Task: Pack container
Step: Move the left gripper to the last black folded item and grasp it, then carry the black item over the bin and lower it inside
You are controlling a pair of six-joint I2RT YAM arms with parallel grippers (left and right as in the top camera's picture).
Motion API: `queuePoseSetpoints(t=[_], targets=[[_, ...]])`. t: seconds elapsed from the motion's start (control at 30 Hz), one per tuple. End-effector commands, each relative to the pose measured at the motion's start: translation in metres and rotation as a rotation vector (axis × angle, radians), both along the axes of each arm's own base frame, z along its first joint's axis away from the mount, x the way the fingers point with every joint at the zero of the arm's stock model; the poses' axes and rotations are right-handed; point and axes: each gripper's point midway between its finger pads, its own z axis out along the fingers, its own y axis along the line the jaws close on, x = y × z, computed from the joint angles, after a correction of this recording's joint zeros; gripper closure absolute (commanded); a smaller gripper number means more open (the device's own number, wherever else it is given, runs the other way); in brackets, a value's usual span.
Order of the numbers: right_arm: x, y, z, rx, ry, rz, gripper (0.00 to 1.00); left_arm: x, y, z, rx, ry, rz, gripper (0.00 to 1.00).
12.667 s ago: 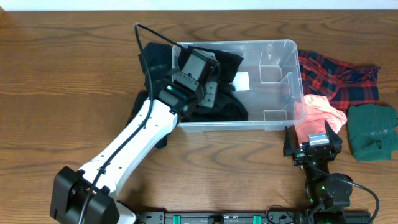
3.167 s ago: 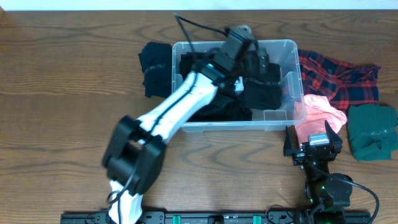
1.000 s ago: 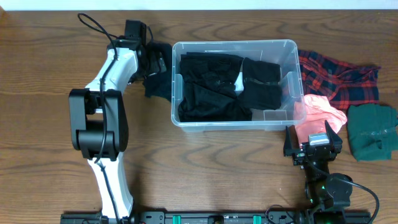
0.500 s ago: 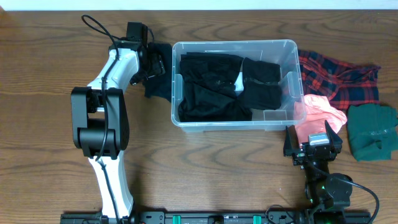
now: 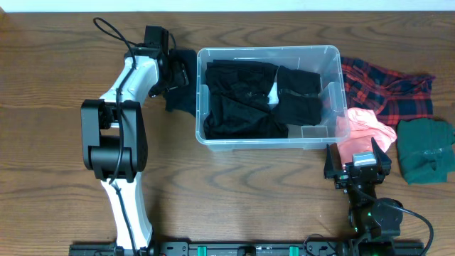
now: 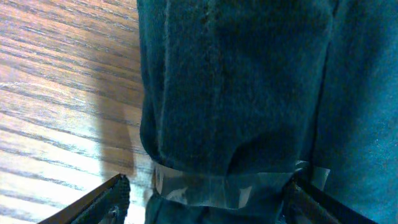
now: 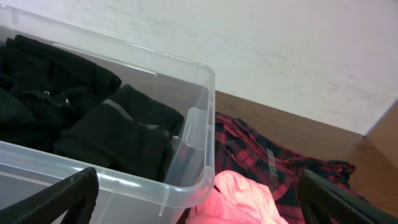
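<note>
Left wrist view: the left gripper [image 6: 208,196] fingertips show near the bottom edge, but a clamp on the black garment [image 6: 236,93] cannot be confirmed. Inside the container [image 5: 270,49], black clothes [image 5: 245,107] cover most of the label [image 5: 274,90]. The right wrist view crops the container's left end.

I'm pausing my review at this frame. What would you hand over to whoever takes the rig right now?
Left gripper: fingers either side of the black garment lying left of the container; grip unclear.
Right gripper: open, empty, parked by the pink cloth.
Done: black clothes in the container.
Left: that black garment, plaid shirt, pink cloth, green garment, all outside.
</note>
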Motion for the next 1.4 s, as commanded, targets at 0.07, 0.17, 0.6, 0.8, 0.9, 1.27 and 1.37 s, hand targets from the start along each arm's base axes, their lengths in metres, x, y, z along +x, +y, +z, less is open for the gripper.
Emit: queuePoseSetpoints(t=[0.07,0.17,0.6,0.8,0.9,1.27,1.37], targets=[[0.000,-0.001,-0.002,-0.009,0.004,-0.005,0.01,-0.037,0.013,-0.050,0.048,0.150,-0.003,0.24],[0.000,-0.001,-0.002,-0.009,0.004,-0.005,0.01,-0.038,0.014,-0.050,0.048,0.154,-0.002,0.40],[0.000,-0.001,-0.002,-0.010,0.004,-0.005,0.01,-0.036,0.022,-0.031,0.061,0.134,0.003,0.94],[0.000,-0.001,-0.002,-0.009,0.004,-0.005,0.01,-0.026,0.044,0.037,0.095,0.019,0.035,0.94],[0.000,-0.001,-0.002,-0.009,0.004,-0.005,0.01,-0.024,0.046,0.084,0.110,-0.079,-0.008,0.94],[0.000,-0.001,-0.002,-0.009,0.004,-0.005,0.01,-0.051,-0.031,0.253,0.271,-0.507,-0.510,0.94],[0.000,-0.001,-0.002,-0.010,0.004,-0.005,0.01,-0.069,-0.077,0.268,0.274,-0.571,-0.742,0.94]])
